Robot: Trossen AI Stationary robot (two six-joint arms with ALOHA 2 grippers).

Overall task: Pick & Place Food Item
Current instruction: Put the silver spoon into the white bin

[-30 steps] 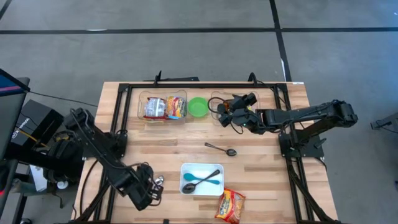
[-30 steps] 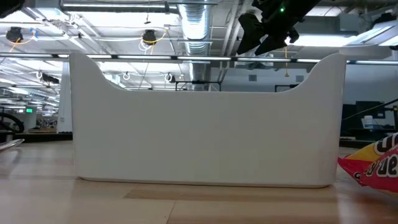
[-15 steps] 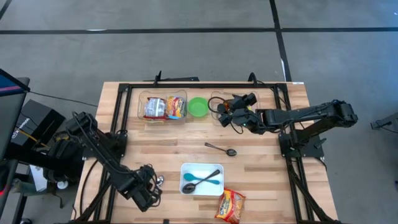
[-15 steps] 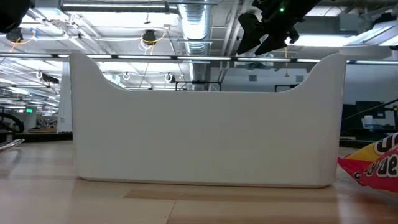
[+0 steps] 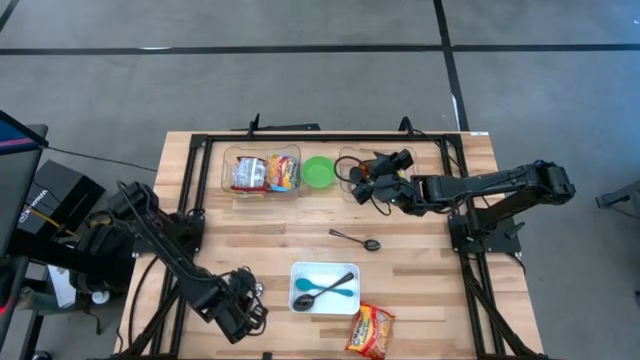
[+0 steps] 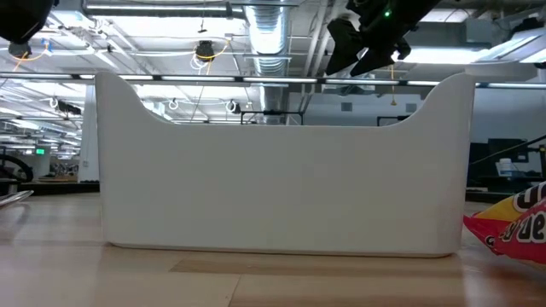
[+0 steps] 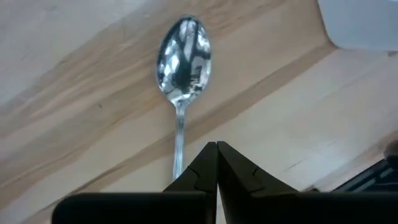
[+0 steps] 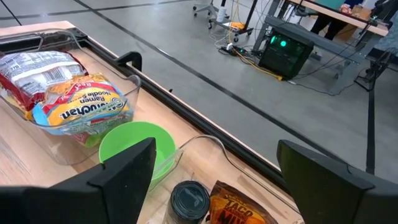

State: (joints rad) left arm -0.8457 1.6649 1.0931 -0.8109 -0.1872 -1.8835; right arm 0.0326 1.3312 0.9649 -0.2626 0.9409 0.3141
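An orange ramen packet (image 5: 370, 331) lies flat near the table's front edge, and its end shows in the low view (image 6: 510, 223). My left gripper (image 7: 216, 147) is shut and points steeply down at the near left (image 5: 246, 306), over the handle of a silver spoon (image 7: 183, 57) that lies on the table. My right gripper (image 8: 214, 177) hangs open at the far right (image 5: 376, 186), above a clear container holding a taco packet (image 8: 239, 210) and a dark lid (image 8: 189, 199). My left gripper's shut fingertips stand right beside the spoon's handle (image 7: 178, 158), which runs in behind one finger. I cannot tell whether they touch it. The spoon lies flat on the wood, its bowl pointing away from the fingers.
A white tray (image 5: 326, 303) with a blue and a black spoon stands near the front; its wall (image 6: 281, 179) fills the low view. At the back stand a clear bin of noodle packets (image 5: 264, 172) and a green bowl (image 5: 318, 171). A dark spoon (image 5: 356, 240) lies mid-table.
My left gripper has sunk toward the table over the silver spoon's handle, drifting slightly toward the white tray and rolling a little about its own axis. It has stayed shut. The spoon has kept its place.
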